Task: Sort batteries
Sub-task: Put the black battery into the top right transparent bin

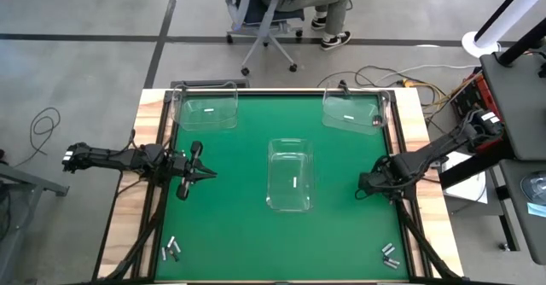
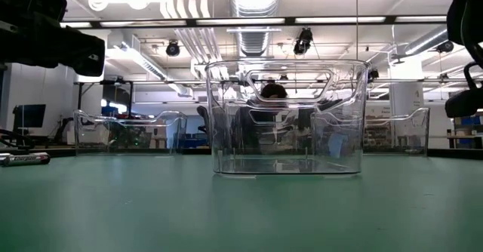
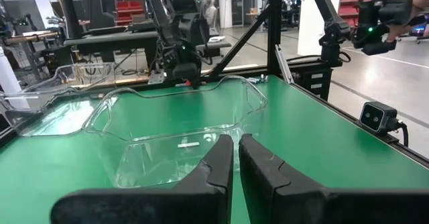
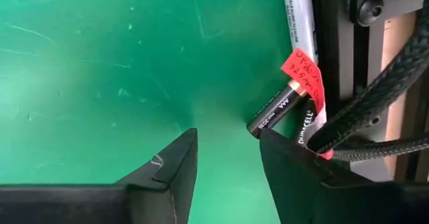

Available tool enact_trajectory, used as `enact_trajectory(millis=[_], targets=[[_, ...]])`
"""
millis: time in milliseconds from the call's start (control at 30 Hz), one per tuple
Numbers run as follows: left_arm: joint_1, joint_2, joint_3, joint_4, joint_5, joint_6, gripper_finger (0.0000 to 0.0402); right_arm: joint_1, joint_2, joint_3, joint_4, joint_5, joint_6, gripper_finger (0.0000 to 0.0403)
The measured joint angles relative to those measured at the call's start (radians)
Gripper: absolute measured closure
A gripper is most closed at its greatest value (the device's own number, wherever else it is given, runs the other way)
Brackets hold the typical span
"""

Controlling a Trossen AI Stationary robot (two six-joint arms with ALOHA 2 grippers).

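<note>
Progress: at the start, by my judgement; no batteries lie in bins yet, some wait loose on the table (image 1: 239, 234).
Middle bin (image 1: 289, 174): no battery lies inside; the left wrist view shows only a pale mark on the bin floor.
Bin at 11 o'clock (image 1: 205, 107): no battery lies in it.
Bin at 1 o'clock (image 1: 351, 110): no battery shows inside, with a small round dark thing near its right rim that I cannot identify.
Loose at 7 o'clock: a cluster of batteries (image 1: 171, 249) near the table's left front corner, unsorted.
Loose at 5 o'clock: another small cluster (image 1: 391, 254) near the right front corner, unsorted.
Loose at 3 o'clock: a dark battery (image 4: 276, 109) lies by the table's right edge, beside a red paper tag (image 4: 305, 80) and a braided cable (image 4: 375, 110).
Left gripper (image 1: 203, 174): at 9 o'clock, inside the left edge, pointing toward the middle bin; its fingers (image 3: 221, 167) stand nearly together with a thin slit between, holding nothing.
Right gripper (image 1: 363, 185): at 3 o'clock, low over the mat, pointed down; its fingers (image 4: 175, 158) are spread apart and empty, with the dark battery just ahead of one fingertip and not between them.
Left to do: both front clusters and the battery at the right edge have yet to go into bins.
Next, likely: the right gripper looks placed to shift over the dark battery and close on it.
</note>
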Motion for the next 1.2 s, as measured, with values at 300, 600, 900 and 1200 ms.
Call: enact_trajectory(millis=[300, 600, 900, 1200], targets=[[0.000, 0.000, 0.000, 0.000, 0.000, 0.000, 0.0394, 0.000, 0.006, 0.040, -0.015, -0.062, 0.052, 0.0254], [0.000, 0.000, 0.000, 0.000, 0.000, 0.000, 0.0394, 0.000, 0.005, 0.097, -0.115, -0.031, 0.095, 0.0241], [0.000, 0.000, 0.000, 0.000, 0.000, 0.000, 0.0394, 0.000, 0.105, 0.071, -0.090, -0.007, 0.081, 0.0259], [0.000, 0.000, 0.000, 0.000, 0.000, 0.000, 0.0394, 0.000, 0.257, 0.121, -0.050, -0.042, -0.059, 0.0285]])
